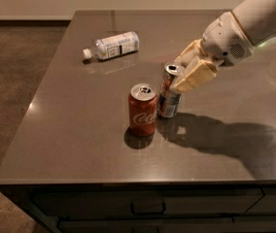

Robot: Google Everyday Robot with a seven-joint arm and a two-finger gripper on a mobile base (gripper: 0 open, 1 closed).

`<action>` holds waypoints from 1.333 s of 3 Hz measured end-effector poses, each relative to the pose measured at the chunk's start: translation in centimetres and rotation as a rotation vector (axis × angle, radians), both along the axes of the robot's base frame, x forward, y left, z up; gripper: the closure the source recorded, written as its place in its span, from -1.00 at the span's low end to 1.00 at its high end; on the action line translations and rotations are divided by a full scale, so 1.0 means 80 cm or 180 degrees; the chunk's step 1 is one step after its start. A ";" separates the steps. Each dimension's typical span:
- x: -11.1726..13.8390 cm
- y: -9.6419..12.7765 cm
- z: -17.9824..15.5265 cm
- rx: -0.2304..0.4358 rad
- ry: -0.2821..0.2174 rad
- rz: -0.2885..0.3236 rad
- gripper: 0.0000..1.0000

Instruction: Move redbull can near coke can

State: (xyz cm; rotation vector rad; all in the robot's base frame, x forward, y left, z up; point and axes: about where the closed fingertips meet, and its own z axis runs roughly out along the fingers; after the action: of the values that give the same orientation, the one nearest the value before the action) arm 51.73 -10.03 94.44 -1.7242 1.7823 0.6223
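The redbull can (169, 92), slim and silver-grey with bluish panels, stands slightly tilted on the table just right of the coke can (143, 109), a red can with white script and a silver top. The two cans are almost touching. My gripper (190, 72), with tan pads, reaches in from the right and is shut on the upper part of the redbull can. My white arm (247, 25) runs off to the upper right and casts a shadow on the table to the right of the cans.
A clear plastic bottle (112, 45) with a white label lies on its side at the back left of the dark grey table (79, 140). The table's front edge is close below the cans, with a drawer handle (147, 210) under it.
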 end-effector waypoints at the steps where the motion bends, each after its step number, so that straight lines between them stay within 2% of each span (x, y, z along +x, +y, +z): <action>1: -0.014 0.015 -0.004 -0.0037 -0.0008 0.0196 0.66; 2: -0.023 0.024 -0.008 -0.0071 -0.0009 0.0327 0.19; 4: -0.028 0.030 -0.017 -0.0149 0.0003 0.0428 -0.74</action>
State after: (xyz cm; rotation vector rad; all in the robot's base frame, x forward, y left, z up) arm 49.48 -7.62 93.09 -1.8875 1.7040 0.6419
